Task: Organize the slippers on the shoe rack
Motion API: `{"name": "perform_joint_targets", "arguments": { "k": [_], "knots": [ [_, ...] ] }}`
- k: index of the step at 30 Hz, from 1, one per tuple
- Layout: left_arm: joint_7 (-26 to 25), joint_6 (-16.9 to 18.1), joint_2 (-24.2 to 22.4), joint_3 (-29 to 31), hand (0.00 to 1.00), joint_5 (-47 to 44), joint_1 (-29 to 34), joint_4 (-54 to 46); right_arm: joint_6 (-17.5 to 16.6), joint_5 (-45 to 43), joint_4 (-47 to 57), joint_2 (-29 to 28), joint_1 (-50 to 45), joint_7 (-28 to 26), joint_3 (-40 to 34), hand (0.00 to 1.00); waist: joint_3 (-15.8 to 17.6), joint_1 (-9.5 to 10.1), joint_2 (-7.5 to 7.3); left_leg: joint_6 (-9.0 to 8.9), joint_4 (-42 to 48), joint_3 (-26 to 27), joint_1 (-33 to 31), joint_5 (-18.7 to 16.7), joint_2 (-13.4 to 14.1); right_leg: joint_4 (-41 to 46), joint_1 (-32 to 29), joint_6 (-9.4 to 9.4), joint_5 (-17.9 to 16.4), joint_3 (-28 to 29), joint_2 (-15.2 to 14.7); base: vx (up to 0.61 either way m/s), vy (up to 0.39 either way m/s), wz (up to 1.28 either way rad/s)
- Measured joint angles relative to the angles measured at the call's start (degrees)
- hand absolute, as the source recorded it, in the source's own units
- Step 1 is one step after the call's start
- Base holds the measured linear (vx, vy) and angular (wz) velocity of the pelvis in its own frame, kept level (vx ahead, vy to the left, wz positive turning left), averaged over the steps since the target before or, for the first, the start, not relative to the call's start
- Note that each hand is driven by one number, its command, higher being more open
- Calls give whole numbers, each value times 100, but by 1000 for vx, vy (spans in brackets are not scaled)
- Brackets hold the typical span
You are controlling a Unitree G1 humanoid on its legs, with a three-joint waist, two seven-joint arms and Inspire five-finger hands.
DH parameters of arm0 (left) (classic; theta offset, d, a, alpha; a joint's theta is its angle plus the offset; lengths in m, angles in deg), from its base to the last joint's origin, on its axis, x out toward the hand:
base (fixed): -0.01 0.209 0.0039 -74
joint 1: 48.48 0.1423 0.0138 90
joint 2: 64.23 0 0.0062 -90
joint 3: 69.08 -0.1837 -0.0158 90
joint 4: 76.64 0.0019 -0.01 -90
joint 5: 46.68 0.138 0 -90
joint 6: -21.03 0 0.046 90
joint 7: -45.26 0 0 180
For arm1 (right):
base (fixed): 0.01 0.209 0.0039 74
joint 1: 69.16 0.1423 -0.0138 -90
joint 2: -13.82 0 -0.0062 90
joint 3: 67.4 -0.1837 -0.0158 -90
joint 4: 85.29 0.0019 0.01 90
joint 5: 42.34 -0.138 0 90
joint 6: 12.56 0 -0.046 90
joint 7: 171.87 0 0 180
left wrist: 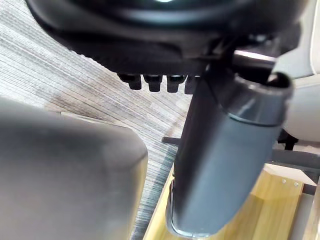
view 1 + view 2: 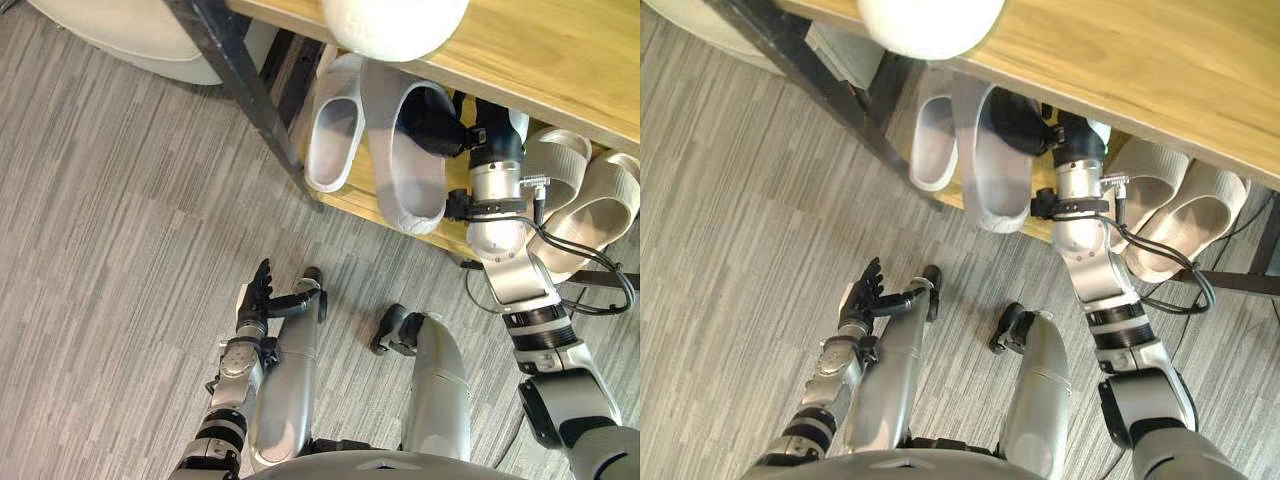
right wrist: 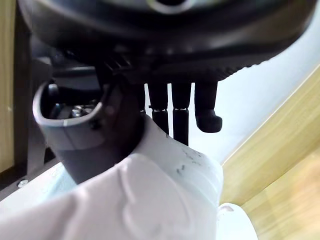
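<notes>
Right hand (image 2: 437,122) pinches a slipper (image 2: 405,170) on the rack (image 2: 560,60); left hand (image 2: 255,297) spread above carpet (image 2: 120,250).

1. The right arm (image 2: 497,190) stretches forward, its wrist under the top board of the shoe rack (image 2: 560,60).
2. The right robot hand (image 2: 437,122) sits in the mouth of a white slipper (image 2: 405,175) on the shoe rack, thumb and fingers pinching its upper.
3. The left arm (image 2: 235,365) is held low, well short of the shoe rack.
4. The left robot hand (image 2: 255,292) points towards the shoe rack, fingers straight.

Bright, even light throughout; soft shade lies inside the shoe rack (image 2: 560,60).
</notes>
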Motion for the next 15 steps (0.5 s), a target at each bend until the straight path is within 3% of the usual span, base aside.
{"name": "perform_joint_targets", "arguments": {
  "k": [6,8,9,11,15],
  "knots": [
    [24,110,-20,3,100,-78,91,-240,235,23,-972,-6,519,59,93,0,10,154,-29,1,102,-126,-273,62,-146,186,-181,-10,-68,-119,-141,-61,44,17],
    [-304,69,125,108,100,-87,-86,-20,244,20,-1105,-110,785,190,92,0,80,110,-159,-28,106,-169,-407,115,-176,253,-311,-27,-81,-150,-174,-64,26,13],
    [-515,-28,328,172,100,-88,-305,387,244,21,-1219,-181,1042,265,91,0,172,74,-333,-53,143,-210,-521,139,-177,313,-414,-56,-99,-177,-180,-71,16,6],
    [-613,-88,332,272,100,-241,-394,623,243,20,-1338,-181,1176,371,33,0,212,59,-476,-64,191,-237,-625,149,-205,400,-502,-82,-132,-203,-218,-73,24,12],
    [-668,-37,238,243,100,-330,-455,594,359,24,-1801,-241,1475,668,-93,0,203,108,-512,-63,255,-278,-721,183,-317,555,-564,-109,-207,-249,-345,-58,38,16]
  ]
}}
